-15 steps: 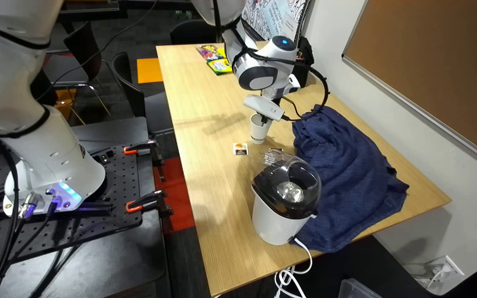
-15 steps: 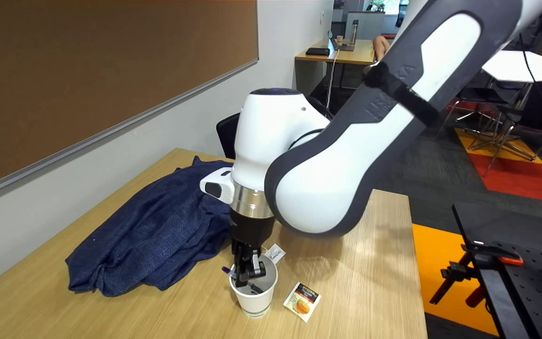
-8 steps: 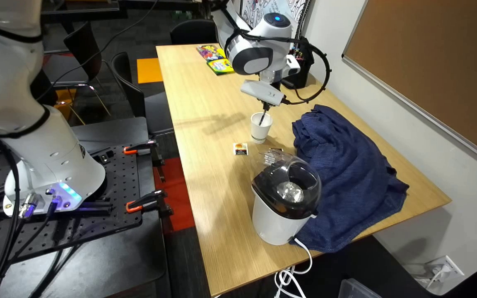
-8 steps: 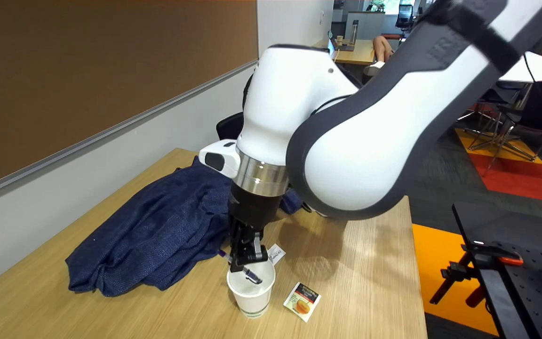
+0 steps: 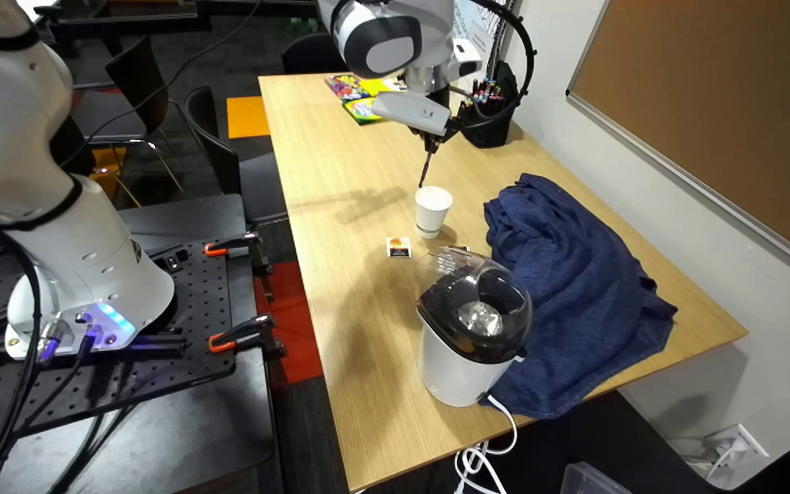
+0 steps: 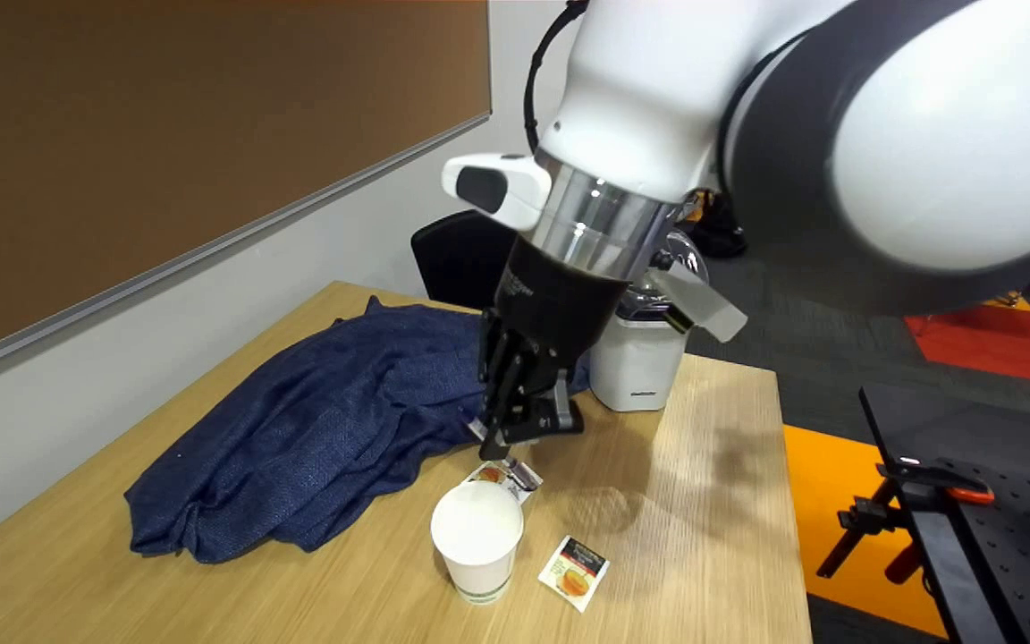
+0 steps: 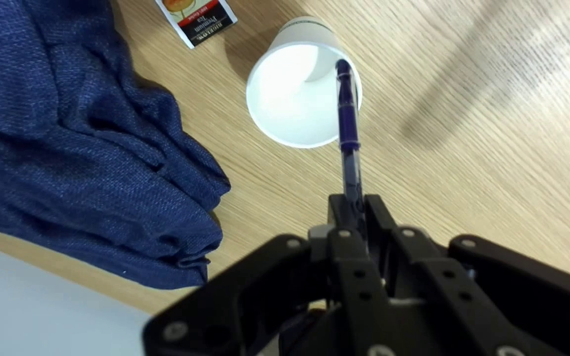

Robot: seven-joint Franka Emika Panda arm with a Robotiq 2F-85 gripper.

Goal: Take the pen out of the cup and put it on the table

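Note:
The small white cup stands upright on the light wood table; it also shows in an exterior view and in the wrist view. My gripper is shut on the pen, a thin clear stick with a dark purple section. In both exterior views the gripper is above the table and the pen hangs tilted below it, outside the cup. In the wrist view the pen's tip overlaps the cup's rim. The pen's upper part is hidden between the fingers.
A tea packet lies beside the cup, and another packet lies near it. A dark blue cloth and a white appliance with a dark top are close by. A black desk holder and colourful packs stand further along.
My gripper has risen from the cup and moved away from it, with the pen held. The pen was inside the cup and is now out of it. The cup has stayed in place.

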